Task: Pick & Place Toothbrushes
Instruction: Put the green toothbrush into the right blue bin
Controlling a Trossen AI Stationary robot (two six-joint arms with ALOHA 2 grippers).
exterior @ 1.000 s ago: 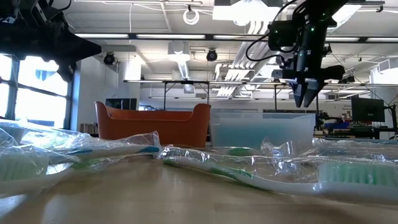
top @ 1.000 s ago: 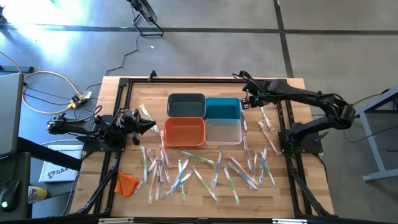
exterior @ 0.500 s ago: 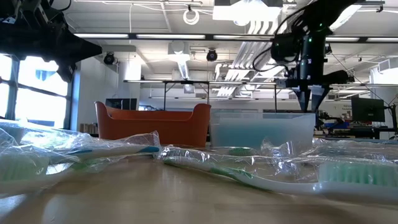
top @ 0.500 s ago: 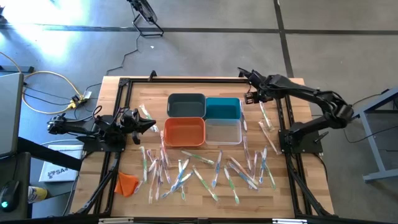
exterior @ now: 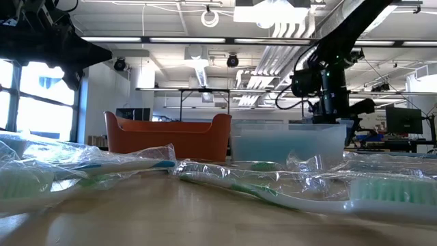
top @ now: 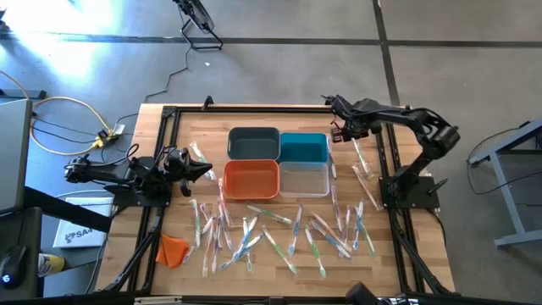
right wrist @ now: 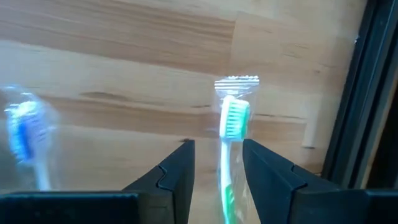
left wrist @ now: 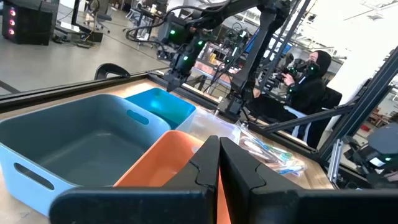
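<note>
The left arm lies low along the left side of the worktop, stretched toward the middle. Its left gripper points inward with the two dark fingers pressed together, nothing between them. The right arm rises from its base at the right edge, bends at a raised elbow, and reaches back toward the far right part of the worktop. Its right gripper points downward close above the wood, the fingers parted, straddling a green-handled wrapped toothbrush lying on the worktop.
</note>
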